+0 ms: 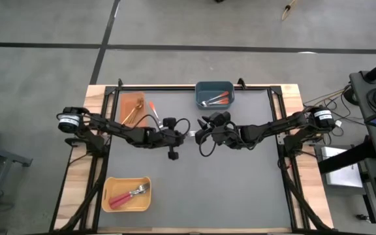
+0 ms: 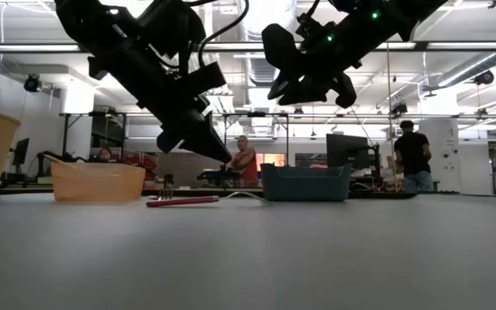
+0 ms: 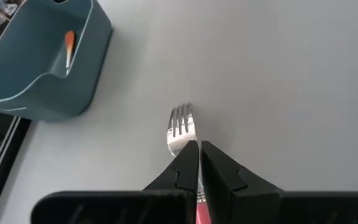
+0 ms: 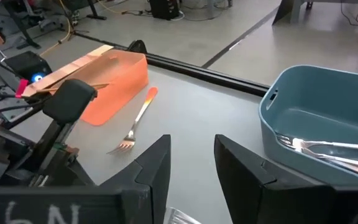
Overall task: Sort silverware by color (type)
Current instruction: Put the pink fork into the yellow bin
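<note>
The table [image 1: 240, 170] carried 3 bins, and both arms met over its middle. The left gripper [image 3: 199, 163] hung above the centre with its fingers pressed together on nothing, above a red-handled fork [image 3: 182, 127] that lay on the table, tines pointing forward past the fingertips. It had no grip on the fork yet.

The right gripper [image 4: 191, 162] hovered just beside it, fingers spread and holding nothing. That placement, nose to nose with the left, suggested a handover between the arms, though this is only a judgement.

The blue-grey bin [image 1: 215, 87] sat at the far edge, right of centre, and held 2 or 3 forks with orange handles [image 1: 219, 99]. The yellow bin [image 1: 126, 206] sat at the near left and held red-handled forks [image 1: 128, 194], so it was probably where the fork below the left gripper belonged. The orange bin [image 1: 126, 98] lay at the far left with thin gold forks [image 1: 130, 114] in it.

1 orange-handled fork [image 1: 154, 112] lay loose on the table just right of the orange bin, not yet sorted. It probably belonged in the blue-grey bin.
</note>
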Robot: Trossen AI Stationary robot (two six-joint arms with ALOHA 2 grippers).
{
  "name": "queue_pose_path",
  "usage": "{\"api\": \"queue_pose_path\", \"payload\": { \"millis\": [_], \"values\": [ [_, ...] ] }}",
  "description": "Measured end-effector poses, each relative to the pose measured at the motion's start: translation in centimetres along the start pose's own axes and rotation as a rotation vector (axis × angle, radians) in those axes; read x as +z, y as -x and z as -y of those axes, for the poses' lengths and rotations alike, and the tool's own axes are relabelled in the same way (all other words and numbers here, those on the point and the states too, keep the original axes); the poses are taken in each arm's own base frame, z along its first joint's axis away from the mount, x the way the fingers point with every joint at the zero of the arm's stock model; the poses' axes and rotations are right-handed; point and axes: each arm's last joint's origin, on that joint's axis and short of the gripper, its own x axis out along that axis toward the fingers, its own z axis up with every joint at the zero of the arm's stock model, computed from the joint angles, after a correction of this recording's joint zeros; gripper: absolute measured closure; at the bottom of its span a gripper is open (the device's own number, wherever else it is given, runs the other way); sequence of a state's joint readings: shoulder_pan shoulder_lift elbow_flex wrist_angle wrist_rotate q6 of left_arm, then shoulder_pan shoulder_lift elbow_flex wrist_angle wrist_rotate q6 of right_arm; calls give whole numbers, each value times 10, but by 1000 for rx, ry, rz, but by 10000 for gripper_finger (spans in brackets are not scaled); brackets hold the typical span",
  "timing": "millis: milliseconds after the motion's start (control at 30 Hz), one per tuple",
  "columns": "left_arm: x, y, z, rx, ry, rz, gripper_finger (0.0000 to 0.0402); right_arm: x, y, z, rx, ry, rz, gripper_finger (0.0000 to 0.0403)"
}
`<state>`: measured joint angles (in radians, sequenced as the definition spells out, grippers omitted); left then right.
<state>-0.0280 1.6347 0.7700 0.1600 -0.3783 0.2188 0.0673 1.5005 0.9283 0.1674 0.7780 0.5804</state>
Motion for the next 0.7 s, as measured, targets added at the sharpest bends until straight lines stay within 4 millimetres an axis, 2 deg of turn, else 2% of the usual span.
{"api": "queue_pose_path", "payload": {
  "millis": [367, 500, 700],
  "values": [
    [-10, 0, -1, 22, -3, -97, 393, -3, 0, 2, -15, 29, -25, 290],
    [-10, -1, 0, -47, 18, -86, 359, -3, 0, 2, -15, 29, -25, 285],
    [-16, -13, -6, -13, 49, -103, 287, -4, 0, 3, -20, 38, -32, 286]
  ]
}}
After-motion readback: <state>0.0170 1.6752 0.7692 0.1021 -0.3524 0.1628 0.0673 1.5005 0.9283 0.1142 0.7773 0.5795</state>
